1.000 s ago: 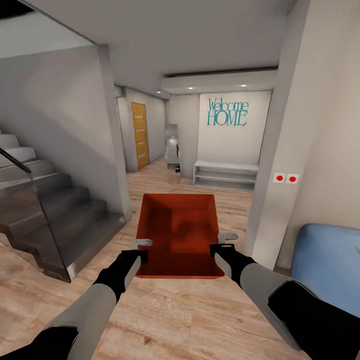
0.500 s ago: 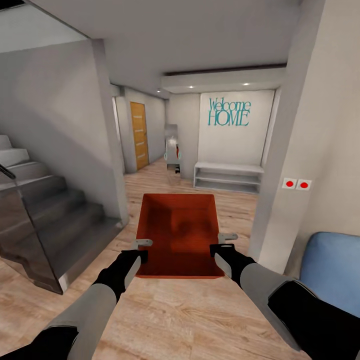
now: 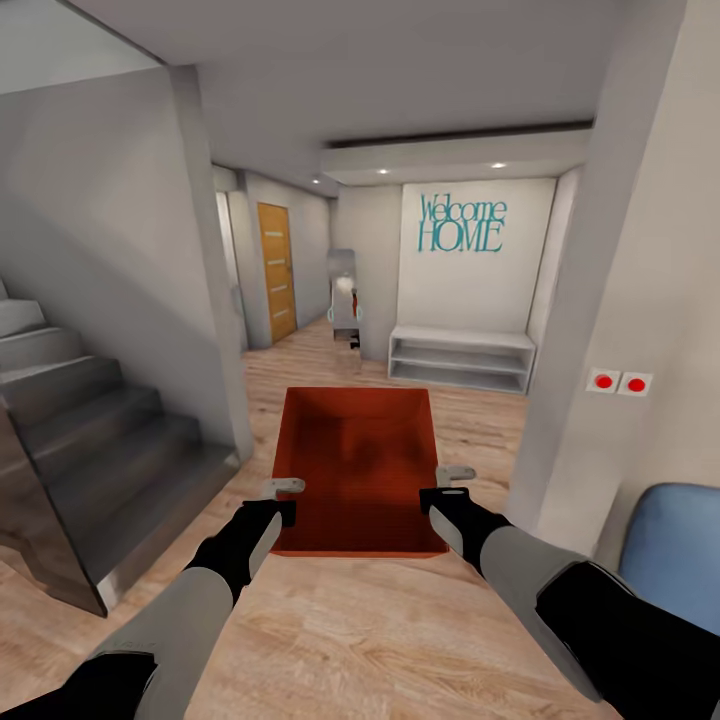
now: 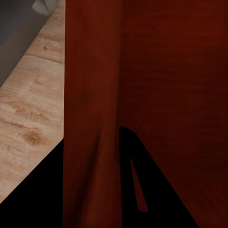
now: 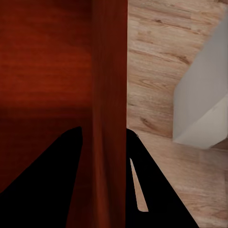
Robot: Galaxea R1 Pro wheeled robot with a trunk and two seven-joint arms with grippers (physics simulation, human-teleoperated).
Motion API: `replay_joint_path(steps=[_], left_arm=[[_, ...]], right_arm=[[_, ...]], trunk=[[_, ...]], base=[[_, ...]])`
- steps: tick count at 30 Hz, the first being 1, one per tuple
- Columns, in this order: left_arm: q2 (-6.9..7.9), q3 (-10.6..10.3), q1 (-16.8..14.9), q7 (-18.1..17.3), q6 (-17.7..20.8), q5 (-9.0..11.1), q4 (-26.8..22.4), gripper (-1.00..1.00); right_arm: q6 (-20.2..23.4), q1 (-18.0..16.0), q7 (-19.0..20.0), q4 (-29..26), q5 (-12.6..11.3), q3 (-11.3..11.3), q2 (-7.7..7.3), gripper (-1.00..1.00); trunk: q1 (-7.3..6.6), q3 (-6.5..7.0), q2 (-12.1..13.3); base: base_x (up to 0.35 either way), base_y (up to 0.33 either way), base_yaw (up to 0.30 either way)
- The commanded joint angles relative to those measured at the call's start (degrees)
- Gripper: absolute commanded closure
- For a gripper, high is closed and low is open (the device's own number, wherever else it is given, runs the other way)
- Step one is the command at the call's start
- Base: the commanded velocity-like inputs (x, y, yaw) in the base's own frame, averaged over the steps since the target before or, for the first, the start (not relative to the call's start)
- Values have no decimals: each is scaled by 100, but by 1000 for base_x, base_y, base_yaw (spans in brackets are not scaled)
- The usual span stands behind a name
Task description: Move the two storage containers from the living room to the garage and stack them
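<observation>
Between the two grippers, head view: a storage container is carried above the light wood floor, its long axis pointing straight ahead of the robot. The left gripper pinches the container's left wall, the right gripper its right wall, both at the near end, so neither arm is nearer than the other. Ahead lie a hallway with a white shoe bench, a wooden door and a "Welcome HOME" sign; a staircase stands off the left gripper's side, a blue sofa off the right's. The garage floor is judged to be well ahead — the carry is at an early stage.

Left wrist view: the container has its thin wall running between the two dark fingers, one inside the bin, one outside. The jaws are nearly closed, clamped on that wall.

Right wrist view: the container is held likewise — its wall is squeezed between the fingers, over the wood floor.
</observation>
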Motion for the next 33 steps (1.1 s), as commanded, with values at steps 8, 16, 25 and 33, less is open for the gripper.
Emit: replay_joint_path(steps=[8, 16, 25, 33], left_arm=[[-6, -1, -2, 24, 6, 195, 11, 100], [-6, -1, -2, 24, 6, 194, 12, 100], [-6, -1, -2, 24, 6, 194, 13, 100], [-6, -1, -2, 24, 6, 193, 10, 100]], right_arm=[[-257, 0, -533, -16, 126, 437, -3, 100], [-257, 1, -534, -16, 126, 437, -3, 100], [-257, 2, -533, -16, 126, 437, -3, 100], [-257, 0, -532, -16, 126, 437, -3, 100]], trunk=[[5, -2, -4], [5, -2, -4], [5, -2, -4], [5, -2, -4]], base=[[322, 0, 0], [322, 0, 0], [322, 0, 0], [322, 0, 0]])
